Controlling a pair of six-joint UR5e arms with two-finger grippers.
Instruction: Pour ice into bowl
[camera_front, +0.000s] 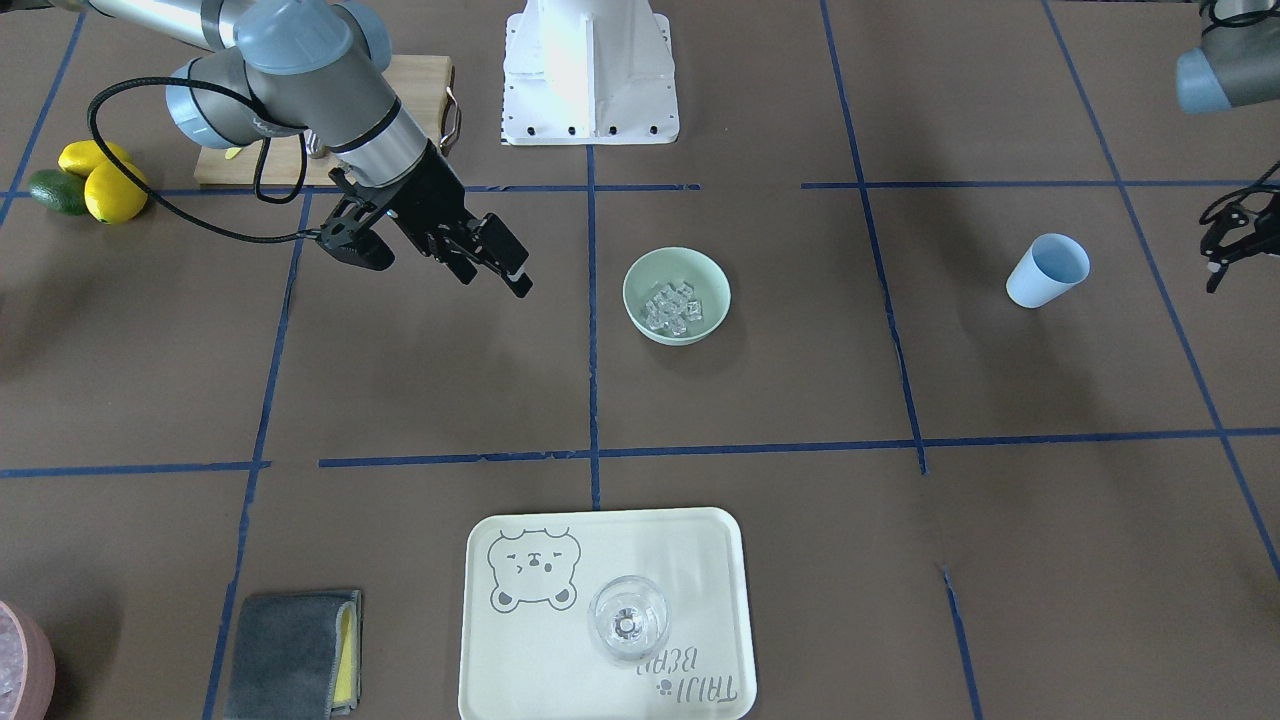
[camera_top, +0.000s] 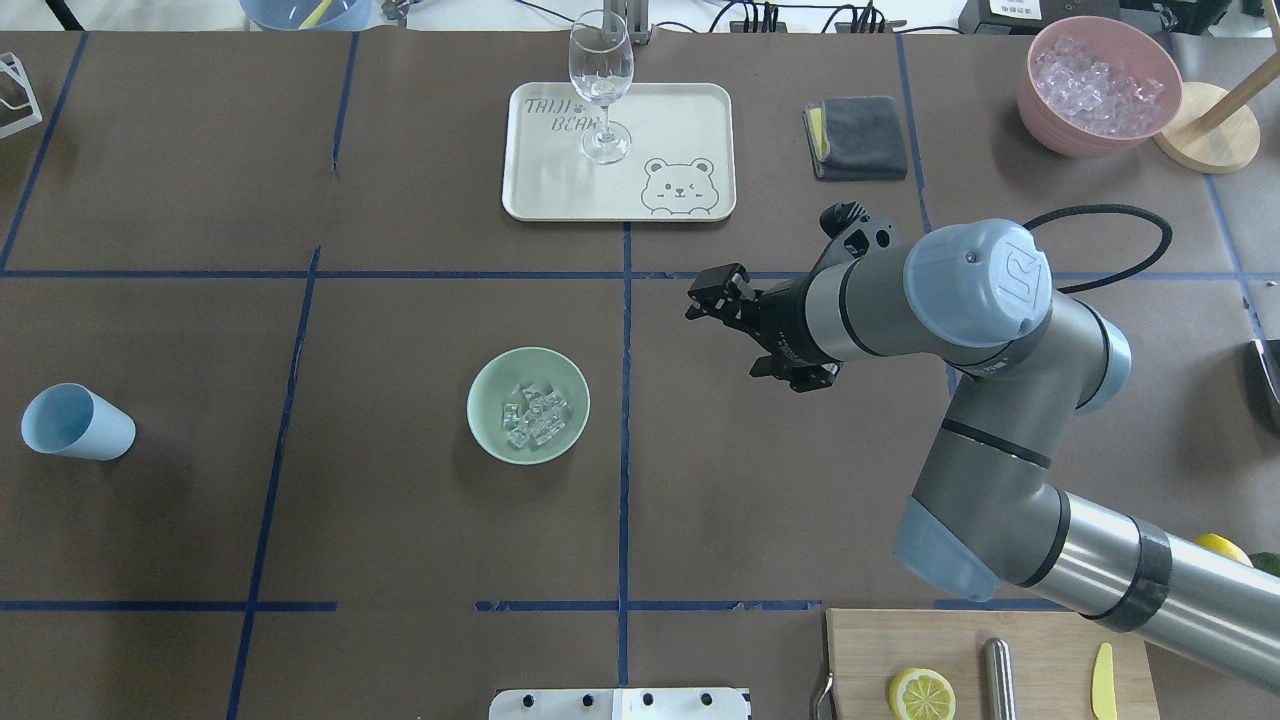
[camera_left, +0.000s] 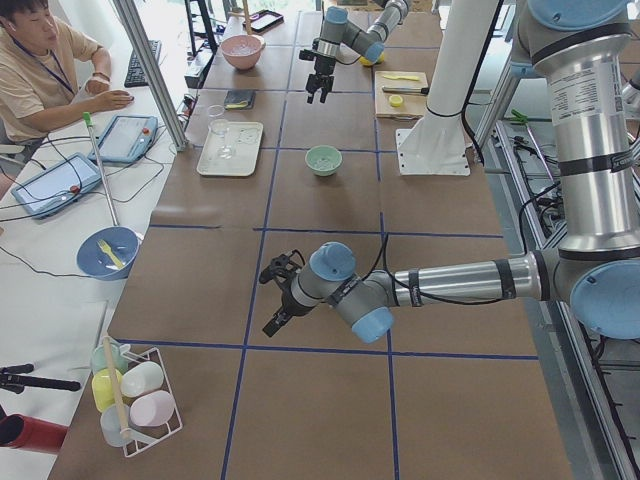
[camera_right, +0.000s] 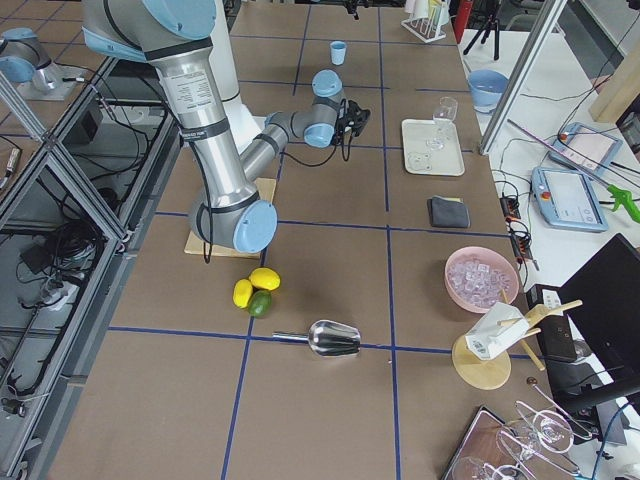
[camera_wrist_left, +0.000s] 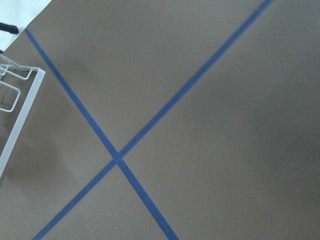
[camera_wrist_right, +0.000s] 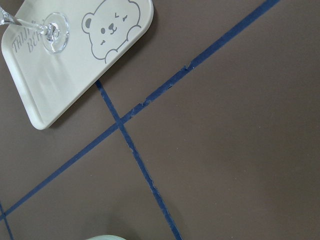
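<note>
Apart: bowl (camera_top: 488, 390), cup (camera_top: 77, 423), tray (camera_top: 560, 185), perhaps cloth (camera_top: 862, 135).

I read the bowl (camera_front: 677, 262) as round, pale mint-green and smooth-sided, standing upright near the middle of the brown counter (camera_front: 780, 370), mouth facing up. The ice (camera_front: 674, 306), a small cluster of clear glassy cubes, lies heaped on its floor, covering only the bottom.

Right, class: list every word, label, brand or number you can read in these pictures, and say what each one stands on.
"TAIJI BEAR": printed on the cream tray, next to a bear drawing. It reads upside down in the front-facing view.
"UR": a stylised logo on the right arm's blue joint cap.
The tablet screens in the left side view are too small to read.
No other text is legible.
</note>
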